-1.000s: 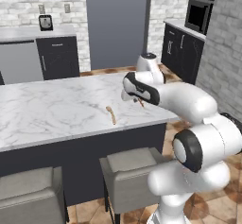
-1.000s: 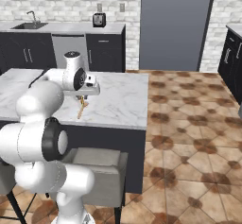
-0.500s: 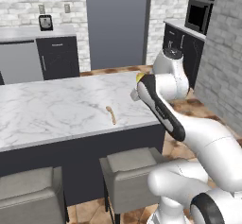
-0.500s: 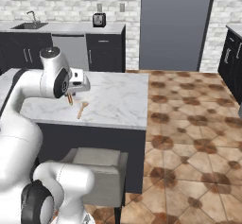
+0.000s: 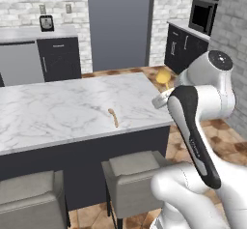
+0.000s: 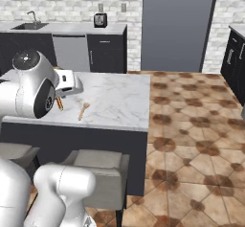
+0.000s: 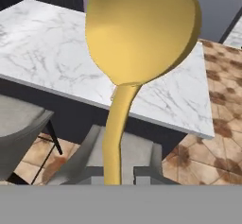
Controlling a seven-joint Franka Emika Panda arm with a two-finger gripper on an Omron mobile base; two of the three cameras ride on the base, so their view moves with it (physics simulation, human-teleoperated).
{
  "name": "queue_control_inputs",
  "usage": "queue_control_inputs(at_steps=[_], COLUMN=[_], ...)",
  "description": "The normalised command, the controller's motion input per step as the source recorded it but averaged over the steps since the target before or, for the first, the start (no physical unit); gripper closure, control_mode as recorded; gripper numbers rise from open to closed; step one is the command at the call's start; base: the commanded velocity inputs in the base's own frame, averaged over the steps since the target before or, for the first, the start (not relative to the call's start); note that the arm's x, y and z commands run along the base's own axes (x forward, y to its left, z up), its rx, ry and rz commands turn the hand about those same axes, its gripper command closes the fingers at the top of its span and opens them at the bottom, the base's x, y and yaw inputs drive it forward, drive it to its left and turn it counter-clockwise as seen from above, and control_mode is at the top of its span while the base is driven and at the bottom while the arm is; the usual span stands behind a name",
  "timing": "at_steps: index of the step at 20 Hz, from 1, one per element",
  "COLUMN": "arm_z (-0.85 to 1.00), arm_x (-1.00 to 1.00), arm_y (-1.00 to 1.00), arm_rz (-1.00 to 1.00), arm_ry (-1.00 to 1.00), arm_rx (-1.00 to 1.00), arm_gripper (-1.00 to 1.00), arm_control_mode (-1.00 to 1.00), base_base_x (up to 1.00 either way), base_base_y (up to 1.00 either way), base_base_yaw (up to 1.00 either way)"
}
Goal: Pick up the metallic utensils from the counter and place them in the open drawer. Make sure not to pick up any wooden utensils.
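Hand view: gripper clamps yellow spoon by handle, head outward, lifted clear of counter; wooden spoon lies on marble

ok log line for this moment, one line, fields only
gripper: shut on yellow spoon | spoon: lifted off counter | left on counter: small wooden utensil

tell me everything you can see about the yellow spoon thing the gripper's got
The yellow spoon is glossy golden yellow, with a broad rounded bowl and a slim, slightly curved handle. The gripper is shut on the handle's middle, holding it off the marble counter, bowl pointing away from the hand. In the left base view its bowl shows beside the arm near the island's far corner. Nothing else touches it. Whether it is wood or metal is unclear.
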Motion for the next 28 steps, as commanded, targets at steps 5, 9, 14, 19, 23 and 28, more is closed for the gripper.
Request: queue_control_inputs(at_steps=[5,9,14,19,23,28], arm_z=[0.06,0.01,0.31,0.25,0.03,0.0], arm_x=[-0.6,-0.11,-0.01,-0.65,-0.27,0.0], arm_y=[-0.08,0.0,0.0,0.0,-0.01,0.0], arm_rz=[0.02,0.0,0.0,0.0,-0.01,0.0], arm_ry=[0.0,0.26,0.48,0.08,-0.05,0.0], arm_rx=[0.0,-0.03,-0.03,0.0,0.0,0.0], arm_gripper=[1.0,1.0,1.0,1.0,1.0,1.0], arm_control_mode=[-1.0,-1.0,-1.0,-1.0,-1.0,-1.0], base_base_x=[0.0,0.0,0.0,0.0,0.0,0.0], base_base_y=[0.0,0.0,0.0,0.0,0.0,0.0], base_base_yaw=[0.0,0.0,0.0,0.0,0.0,0.0])
